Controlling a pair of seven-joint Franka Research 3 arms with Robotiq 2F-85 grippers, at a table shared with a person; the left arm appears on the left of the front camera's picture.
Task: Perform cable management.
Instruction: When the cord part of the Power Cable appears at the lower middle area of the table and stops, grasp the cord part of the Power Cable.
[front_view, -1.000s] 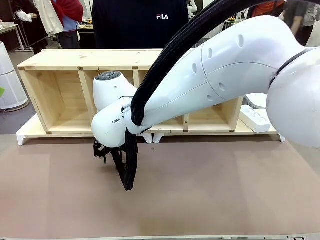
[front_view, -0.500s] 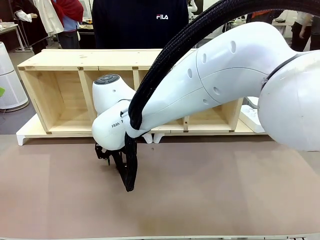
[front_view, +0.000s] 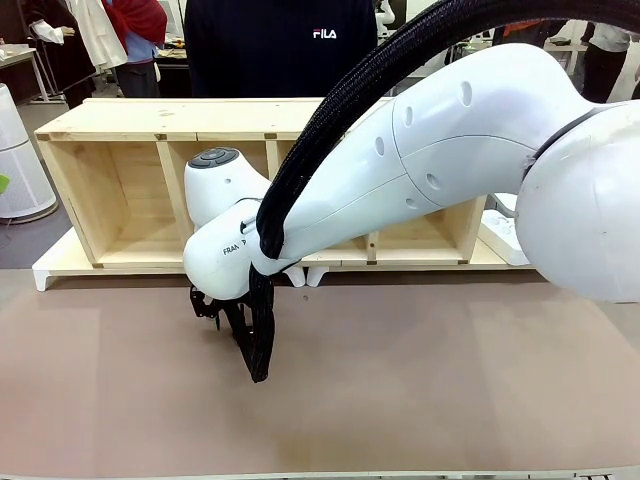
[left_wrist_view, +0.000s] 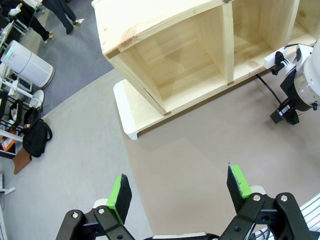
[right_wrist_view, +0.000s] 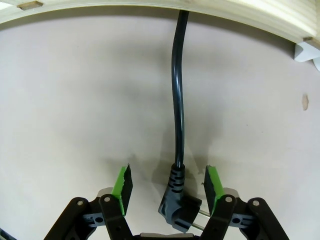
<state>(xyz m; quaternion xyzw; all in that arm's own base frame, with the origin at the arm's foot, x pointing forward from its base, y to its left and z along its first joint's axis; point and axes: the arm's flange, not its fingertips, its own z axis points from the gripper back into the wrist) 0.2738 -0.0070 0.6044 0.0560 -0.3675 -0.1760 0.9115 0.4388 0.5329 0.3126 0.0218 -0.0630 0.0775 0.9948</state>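
1. Over the last second the right arm (front_view: 450, 150) swung a touch toward 9 o'clock in the front view. It then settled and shows no move in the last half-second.
2. That leaves the right tool (right_wrist_view: 168, 184) low over the table (right_wrist_view: 60, 100). Its pads stand on either side of the plug (right_wrist_view: 176, 207) with a gap on both sides (half-wide, holding nothing yet).
3. The cable (right_wrist_view: 177, 100) lies flat on the table. It runs from the plug at 6 o'clock straight to 12 o'clock, where it passes under the shelf (right_wrist_view: 240, 12).
4. The left tool (left_wrist_view: 180, 192) hangs wide and empty, high above the table's 9 o'clock end.
5. My reading: the approach looks finished and the grasp on the plug comes next. The prongs (right_wrist_view: 200, 214) sit close to one pad, so a squeeze may twist the plug.
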